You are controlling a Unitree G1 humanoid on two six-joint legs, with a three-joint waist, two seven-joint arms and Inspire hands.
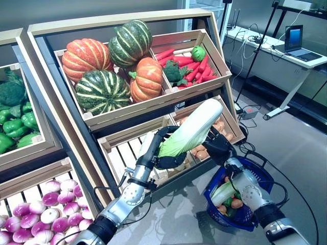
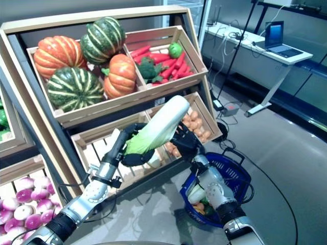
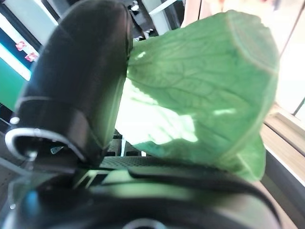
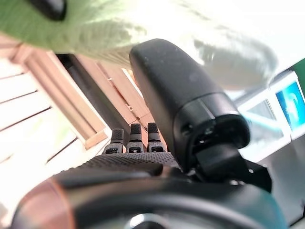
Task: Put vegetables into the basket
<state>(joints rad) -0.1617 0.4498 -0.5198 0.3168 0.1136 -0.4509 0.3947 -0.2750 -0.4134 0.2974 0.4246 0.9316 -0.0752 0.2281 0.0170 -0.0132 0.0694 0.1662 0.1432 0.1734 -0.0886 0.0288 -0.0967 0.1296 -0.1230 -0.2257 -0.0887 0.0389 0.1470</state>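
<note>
A long napa cabbage point(image 1: 191, 127), leafy green at one end and white at the other, is held slanted in the air in front of the lower shelf crates. My left hand point(image 1: 168, 161) is shut on its green end, with the thumb point(image 3: 81, 86) pressed against the leaves point(image 3: 200, 86). My right hand point(image 1: 218, 145) sits under the cabbage's middle, thumb point(image 4: 181, 95) up against it and fingers straight. The blue basket point(image 1: 265, 176) stands low by my right forearm, holding a pale cabbage point(image 1: 223, 193) and several orange and green vegetables.
The wooden shelf holds pumpkins point(image 1: 110, 61) and a crate of carrots and broccoli point(image 1: 191, 64) on top. Below are a nearly empty slatted crate point(image 1: 125, 153) and a crate of potatoes point(image 1: 225, 127). Purple onions point(image 1: 46, 209) and green peppers point(image 1: 15, 122) lie further left. A desk with a laptop point(image 1: 296, 41) stands at the back right.
</note>
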